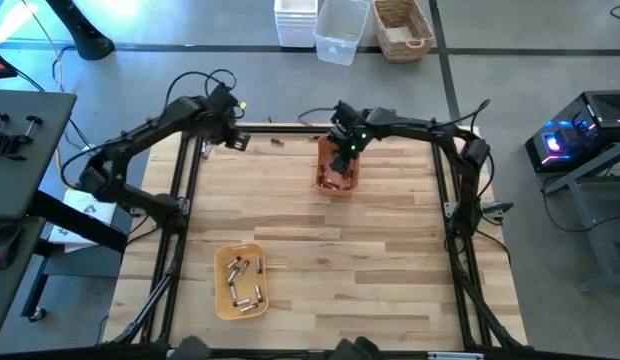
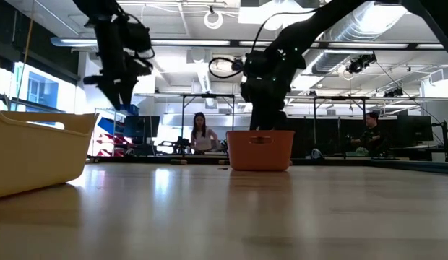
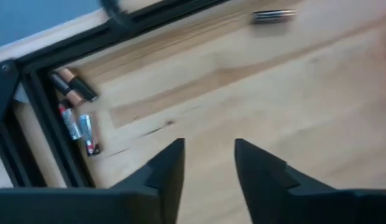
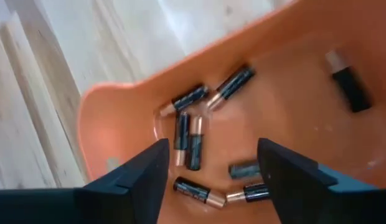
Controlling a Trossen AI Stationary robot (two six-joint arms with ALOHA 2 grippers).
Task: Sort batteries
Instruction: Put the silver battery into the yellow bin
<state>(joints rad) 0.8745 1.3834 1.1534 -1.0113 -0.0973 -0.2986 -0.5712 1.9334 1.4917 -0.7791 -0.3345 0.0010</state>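
Note:
An orange tray (image 1: pixel 337 170) stands at the table's far middle with several batteries (image 4: pixel 188 132) lying in it. My right gripper (image 4: pixel 211 149) hangs open just above this tray (image 2: pixel 260 150), with nothing between its fingers. A yellow tray (image 1: pixel 240 280) near the front left holds several more batteries (image 1: pixel 242 283). My left gripper (image 3: pixel 208 149) is open above bare wood at the far left (image 1: pixel 227 138). A few loose batteries (image 3: pixel 78 115) lie on the table beside the black frame rail, to one side of this gripper. One more battery (image 3: pixel 274 15) lies alone farther toward the table's middle (image 1: pixel 277 142).
A black frame rail (image 3: pixel 37 118) runs along the table's left and far edges. Beyond the far edge stand a white bin (image 1: pixel 295 22), a clear bin (image 1: pixel 340 30) and a wicker basket (image 1: pixel 403 28). Bare wood lies between the two trays. People show in the room behind (image 2: pixel 202 133).

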